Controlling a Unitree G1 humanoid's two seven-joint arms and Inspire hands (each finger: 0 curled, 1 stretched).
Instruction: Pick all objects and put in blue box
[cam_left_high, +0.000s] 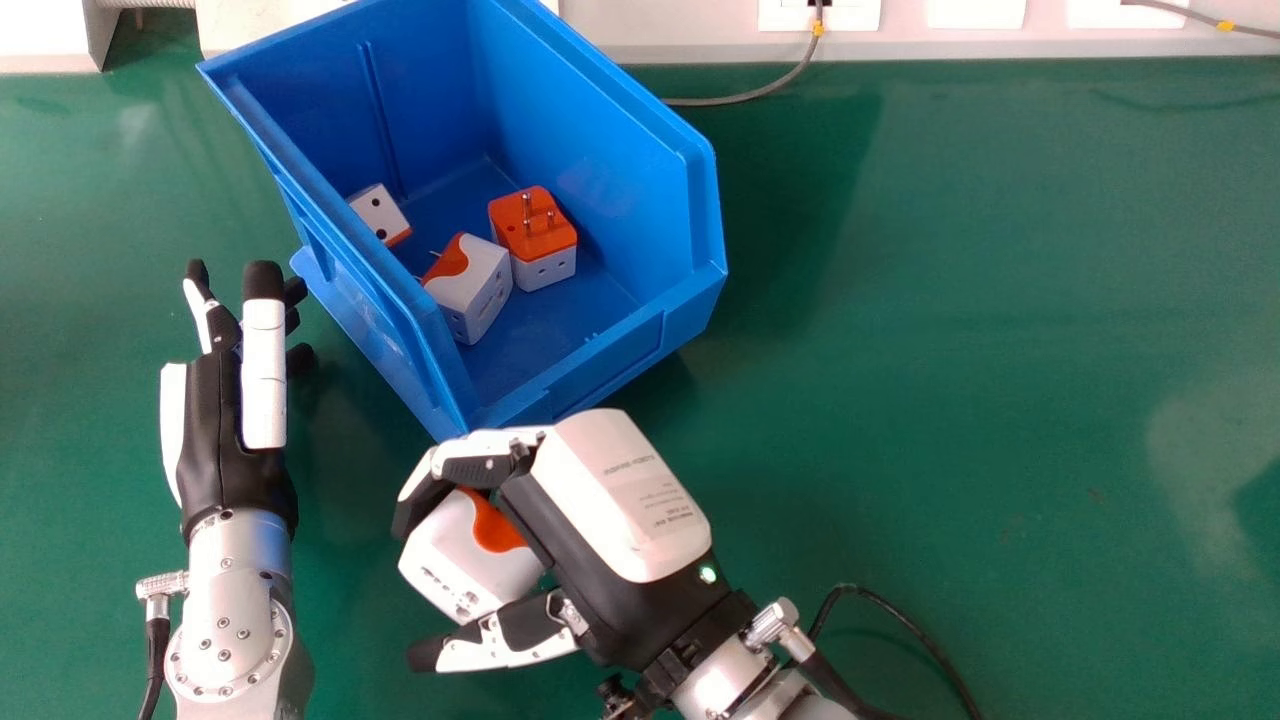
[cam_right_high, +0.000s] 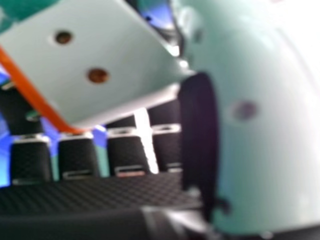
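White-backed right hand (cam_left_high: 600, 530), bearing small illegible print (cam_left_high: 645, 480), curls round an adapter (cam_left_high: 455, 560).

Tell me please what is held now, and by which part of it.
A white and orange, cube-shaped plastic plug adapter, held by its sides between the fingers and thumb of the right hand.

In the head view, you had small grey print (cam_left_high: 630, 467) on the white back cover (cam_left_high: 590, 440) of the right hand (cam_left_high: 625, 600): 1 line towards the fingers and a few shorter ones towards the wrist. It was too small for you to read, and you could make out no words or numbers elsewhere.
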